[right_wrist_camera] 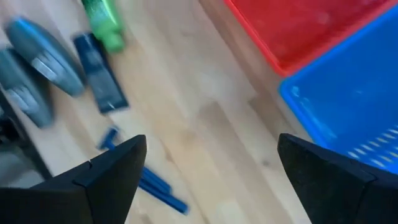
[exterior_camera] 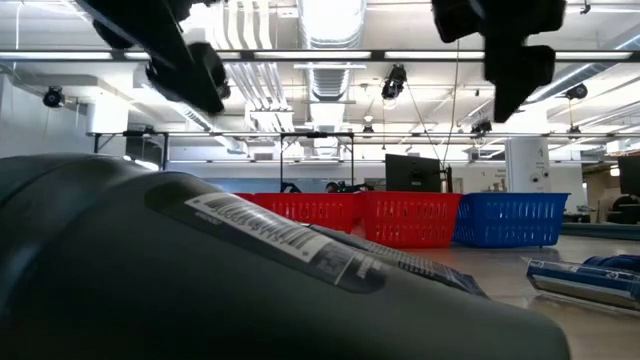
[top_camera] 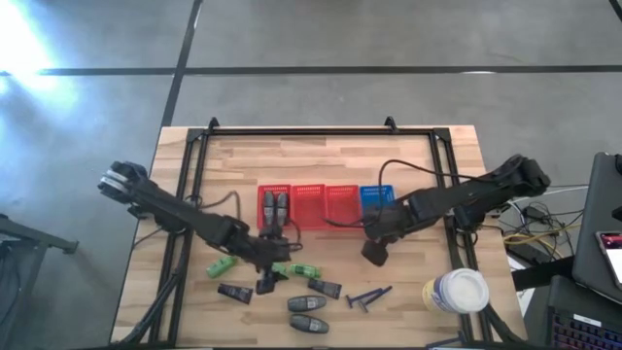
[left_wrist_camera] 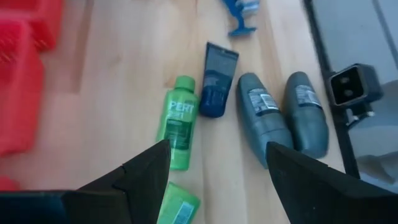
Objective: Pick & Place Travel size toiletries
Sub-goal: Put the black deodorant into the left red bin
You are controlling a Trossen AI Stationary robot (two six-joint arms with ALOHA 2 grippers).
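My left gripper (top_camera: 264,279) is open and empty above the loose toiletries near the table's front; its fingers (left_wrist_camera: 149,171) stand over two green bottles (left_wrist_camera: 177,121). Beyond them lie a dark tube (left_wrist_camera: 216,79), two grey rounded containers (left_wrist_camera: 262,119) and a blue razor (left_wrist_camera: 239,12). My right gripper (top_camera: 375,251) is open and empty just in front of the blue basket (top_camera: 377,199); in its wrist view (right_wrist_camera: 211,149) bare wood lies under it. Two grey containers (top_camera: 275,206) lie in the leftmost red basket.
Three red baskets (top_camera: 309,204) and the blue one stand in a row at mid-table. A white-lidded yellow jar (top_camera: 455,292) stands at the front right. Another green bottle (top_camera: 222,264), another dark tube (top_camera: 234,293) and the razors (top_camera: 369,297) lie flat along the front. A black frame (top_camera: 321,130) rims the table.
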